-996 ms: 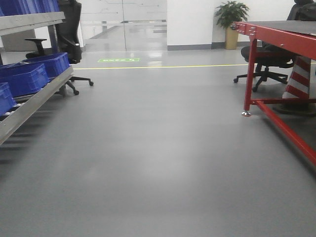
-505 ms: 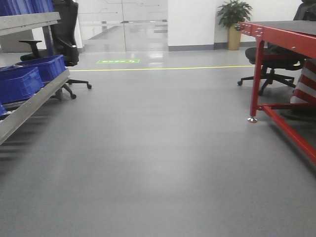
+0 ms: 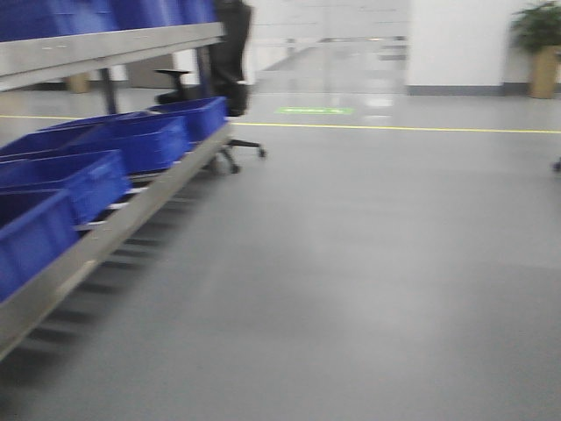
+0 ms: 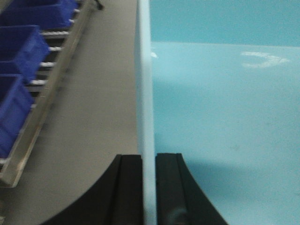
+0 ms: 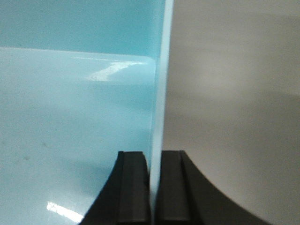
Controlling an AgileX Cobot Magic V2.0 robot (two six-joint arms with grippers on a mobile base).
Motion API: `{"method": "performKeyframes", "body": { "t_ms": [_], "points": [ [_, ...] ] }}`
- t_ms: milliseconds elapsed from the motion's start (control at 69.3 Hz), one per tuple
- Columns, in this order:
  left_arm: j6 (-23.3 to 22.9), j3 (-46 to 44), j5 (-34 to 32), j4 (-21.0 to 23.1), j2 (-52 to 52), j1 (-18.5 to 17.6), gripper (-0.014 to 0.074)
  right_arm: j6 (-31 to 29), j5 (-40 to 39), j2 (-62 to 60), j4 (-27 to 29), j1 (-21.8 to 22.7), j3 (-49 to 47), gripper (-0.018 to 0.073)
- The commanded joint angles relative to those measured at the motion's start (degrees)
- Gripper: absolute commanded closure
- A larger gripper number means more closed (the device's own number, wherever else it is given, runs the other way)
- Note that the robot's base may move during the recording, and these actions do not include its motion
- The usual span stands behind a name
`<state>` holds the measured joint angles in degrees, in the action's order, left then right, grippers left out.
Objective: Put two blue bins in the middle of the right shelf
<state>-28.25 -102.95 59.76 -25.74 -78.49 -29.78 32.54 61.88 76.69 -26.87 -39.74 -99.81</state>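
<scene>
A pale sky-blue bin fills the right half of the left wrist view, and its smooth inside fills the left half of the right wrist view. My left gripper is shut on the bin's left wall, one black finger on each side. In the same way my right gripper is shut on the bin's right wall. The bin hangs above grey floor. A rack with steel front rails stands at the left of the front view; I cannot tell whether it is the right shelf.
Several dark royal-blue bins sit on the rack's lower tier, which also shows as dark bins in the left wrist view. Beyond the rack stands a black office chair. A yellow floor line and a potted plant lie far ahead.
The front view has swung left. The red table and its chair have gone out at the right, and the rack with dark blue bins now looks larger and nearer.
</scene>
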Motion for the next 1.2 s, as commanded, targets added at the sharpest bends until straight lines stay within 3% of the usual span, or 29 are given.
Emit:
{"method": "performKeyframes", "body": {
  "t_ms": [0,1183],
  "points": [
    [0.24,-0.56,-5.23,-0.53,0.94,-0.23,0.0707,-0.55,-1.99,-0.66,-0.93,0.08,-0.17,0.0721],
    [0.24,-0.56,-5.48,-0.64,0.94,-0.23,0.0707,-0.55,-1.99,-0.66,-0.93,0.08,-0.17,0.0721]
  ]
}}
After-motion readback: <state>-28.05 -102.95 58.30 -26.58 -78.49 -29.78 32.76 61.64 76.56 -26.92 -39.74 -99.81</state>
